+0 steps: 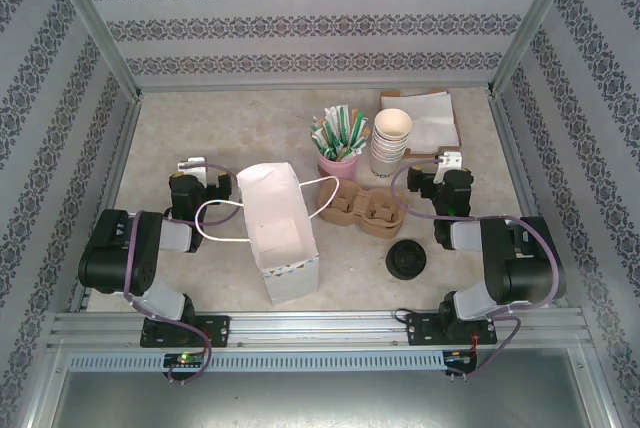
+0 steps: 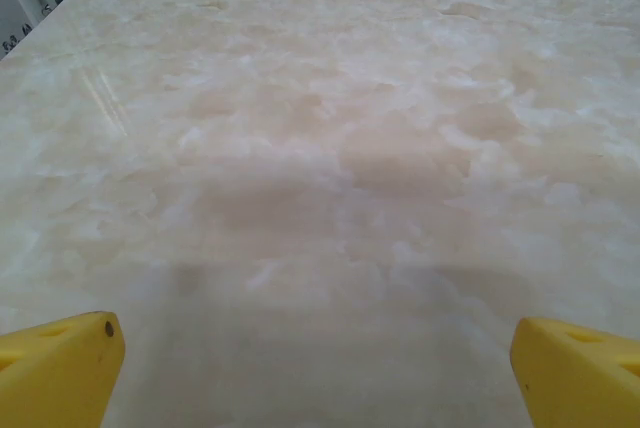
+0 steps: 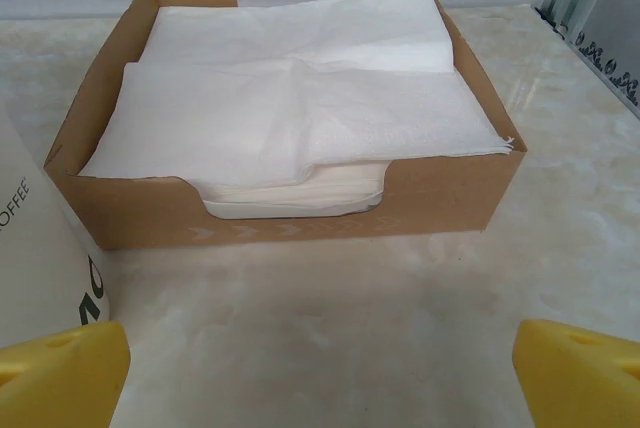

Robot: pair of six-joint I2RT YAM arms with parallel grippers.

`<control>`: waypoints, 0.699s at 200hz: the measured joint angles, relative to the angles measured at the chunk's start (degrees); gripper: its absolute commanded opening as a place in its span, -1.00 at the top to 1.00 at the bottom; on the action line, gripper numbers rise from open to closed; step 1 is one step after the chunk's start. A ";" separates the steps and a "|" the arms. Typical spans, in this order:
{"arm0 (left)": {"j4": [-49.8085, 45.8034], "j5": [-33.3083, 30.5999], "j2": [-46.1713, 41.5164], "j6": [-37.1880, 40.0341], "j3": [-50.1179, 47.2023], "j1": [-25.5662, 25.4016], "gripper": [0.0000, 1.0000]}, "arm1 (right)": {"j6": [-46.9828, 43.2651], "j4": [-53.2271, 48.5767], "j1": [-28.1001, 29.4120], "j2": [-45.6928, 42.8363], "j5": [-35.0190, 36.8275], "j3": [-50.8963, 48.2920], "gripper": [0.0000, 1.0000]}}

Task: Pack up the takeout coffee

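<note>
Left gripper [image 1: 195, 165] and right gripper [image 1: 450, 160] gape empty; the takeout coffee [image 1: 407, 259], at the right's seven o'clock, looks light and crushable, so pinch mid-wall, gently.

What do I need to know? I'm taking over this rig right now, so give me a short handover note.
Left gripper: open, empty, over the beige marbled table.
Right gripper: open, empty, facing the brown cardboard box of white napkins.
Small dark takeout cup with round black plastic lid: on the table near the right arm, right of the open white paper bag with handles.
Done: nothing; the cup is not yet in the bag.
Left: grasp the cup, probably with the right gripper, and place it in the bag.
</note>
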 measured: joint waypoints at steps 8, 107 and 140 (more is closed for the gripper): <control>0.00 0.00 -0.02 0.00 0.00 0.00 -1.00 | 0.00 0.02 0.00 0.00 -0.07 0.00 -0.96; 0.00 0.00 0.00 0.00 0.00 0.00 -1.00 | 0.00 0.39 0.00 0.00 -0.11 0.00 -0.96; 0.00 0.00 0.00 0.00 0.00 0.00 -1.00 | 0.00 0.39 0.00 0.00 -0.13 0.00 -0.96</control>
